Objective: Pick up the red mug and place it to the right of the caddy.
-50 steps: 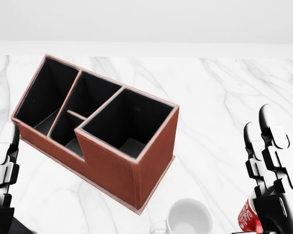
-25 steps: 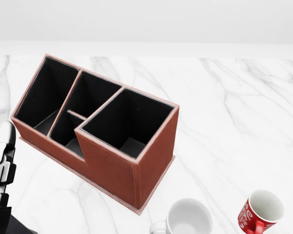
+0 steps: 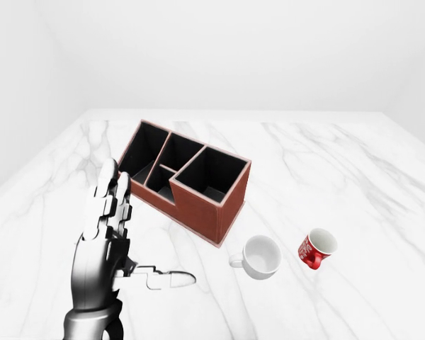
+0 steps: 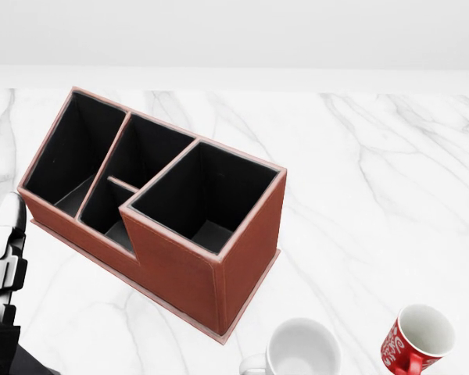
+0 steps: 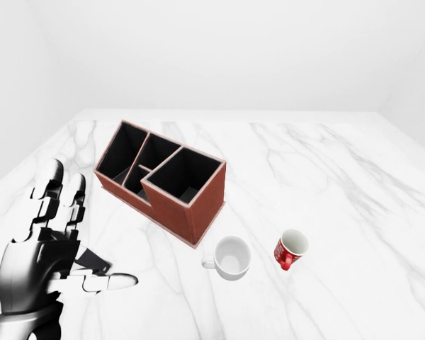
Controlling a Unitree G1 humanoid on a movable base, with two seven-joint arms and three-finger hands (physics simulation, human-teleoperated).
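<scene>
The marble bench [image 3: 354, 163] carried all items. The caddy [image 3: 188, 180] stood at centre-left of the left-eye view, compartments open upward. The left hand [image 3: 110, 241] was raised at lower left, fingers [image 3: 103, 202] spread apart, gripping nothing. A white mug [image 3: 261, 256] sat below the caddy's right end. The red mug [image 3: 317, 248] sat upright just right of it, at lower right.

A bare simulated tabletop scene, not a furnished room.

A white marble table [image 3: 354, 177] fills the view under blank pale walls [image 3: 234, 49]; only a brown caddy [image 3: 191, 180] and two mugs, white [image 3: 261, 256] and red [image 3: 316, 248], suggest a desk or kitchen.
</scene>
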